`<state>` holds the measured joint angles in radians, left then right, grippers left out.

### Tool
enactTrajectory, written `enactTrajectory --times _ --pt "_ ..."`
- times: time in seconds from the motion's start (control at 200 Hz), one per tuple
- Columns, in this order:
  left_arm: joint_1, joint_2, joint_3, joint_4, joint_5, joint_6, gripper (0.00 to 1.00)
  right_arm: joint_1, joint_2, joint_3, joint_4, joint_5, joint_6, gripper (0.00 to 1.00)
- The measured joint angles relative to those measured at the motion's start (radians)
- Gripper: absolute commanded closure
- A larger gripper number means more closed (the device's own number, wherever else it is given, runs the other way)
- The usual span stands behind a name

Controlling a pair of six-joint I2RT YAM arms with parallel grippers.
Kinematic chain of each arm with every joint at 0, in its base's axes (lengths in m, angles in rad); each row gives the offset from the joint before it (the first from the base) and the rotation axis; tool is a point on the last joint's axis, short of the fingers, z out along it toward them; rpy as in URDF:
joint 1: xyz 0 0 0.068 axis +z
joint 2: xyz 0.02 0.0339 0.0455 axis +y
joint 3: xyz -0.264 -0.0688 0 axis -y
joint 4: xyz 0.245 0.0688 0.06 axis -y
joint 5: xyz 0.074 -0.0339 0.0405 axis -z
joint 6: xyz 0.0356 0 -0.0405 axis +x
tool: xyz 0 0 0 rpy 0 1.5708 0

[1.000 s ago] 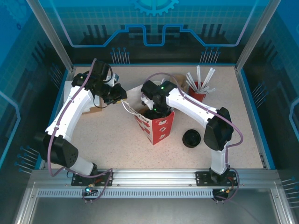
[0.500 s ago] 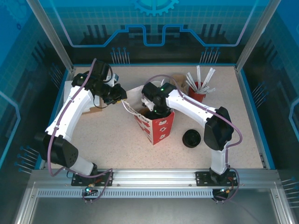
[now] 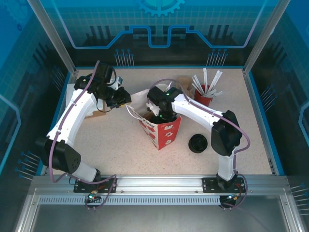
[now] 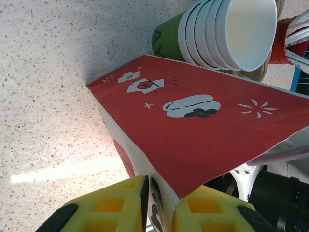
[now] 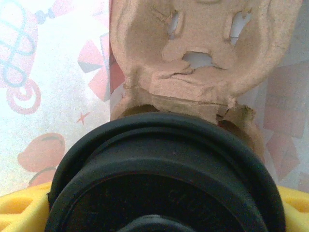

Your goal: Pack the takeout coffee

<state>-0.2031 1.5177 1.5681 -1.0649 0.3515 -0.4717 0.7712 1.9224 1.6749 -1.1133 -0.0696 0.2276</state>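
While dipping a little toward 6 o'clock over the last second, sinks the right gripper [image 3: 158,116] deeper into the mouth of the paper bag [image 3: 164,131] and uncovers the white rim of the cup stack [image 3: 161,87] at the bag's 12 o'clock. Reads as a lowering stroke near its end: looks down from the wrist past the takeout coffee [image 5: 164,188] onto the pulp carrier [image 5: 193,63] inside the bag, at 12 o'clock of the lid. Grips the coffee between the yellow fingers [image 5: 19,210], jaws spread wide around it at 9 and 3 o'clock. Pinches the bag's upper edge with the left gripper [image 4: 159,205] at the bag's 10 o'clock, jaws nearly closed on the paper and hardly shifted meanwhile, which holds the mouth open. Leaves, by this judgement, only seating the cup in a carrier well and letting go. Shows of the coffee just its round black lid, matte, with a raised outer ring and a sunken centre, facing the camera squarely, so probably upright. Hides the cup's wall beneath the lid. Cannot tell whether the base touches the carrier yet.
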Motion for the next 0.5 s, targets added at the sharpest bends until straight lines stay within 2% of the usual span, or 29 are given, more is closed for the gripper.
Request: enactTrajectory --times 0.5 --pt "0.000 0.000 0.000 0.000 0.000 0.002 0.78 0.000 -0.003 -0.005 0.008 -0.002 0.000 0.23"
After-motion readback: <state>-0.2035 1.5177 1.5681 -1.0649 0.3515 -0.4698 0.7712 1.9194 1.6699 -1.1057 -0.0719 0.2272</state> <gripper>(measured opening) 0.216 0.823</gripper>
